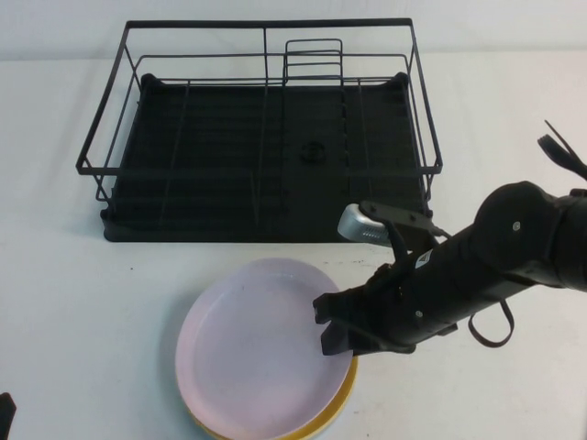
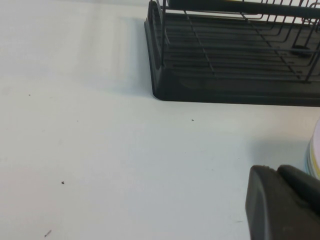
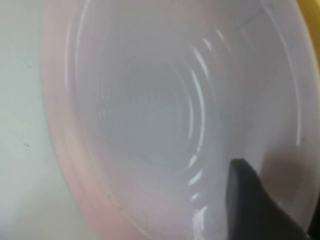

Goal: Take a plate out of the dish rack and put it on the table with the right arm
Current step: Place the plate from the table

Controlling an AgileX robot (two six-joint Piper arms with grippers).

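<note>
Now the round pale pink plate [image 1: 252,353] lies on a yellow plate [image 1: 341,403]; the right gripper [image 1: 332,323] sits at its rim, jaws slightly parted, probably releasing. Left gripper [image 2: 280,205] is parked near the table's [image 1: 73,302] corner, closed and empty.

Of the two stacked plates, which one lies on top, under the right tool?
The pink-lilac plate; the yellow plate shows only as a rim beneath it. The right tool is at its edge.

White table [image 1: 73,302], black dish rack [image 1: 261,160] at the back, yellow plate [image 1: 337,411] in front.
</note>
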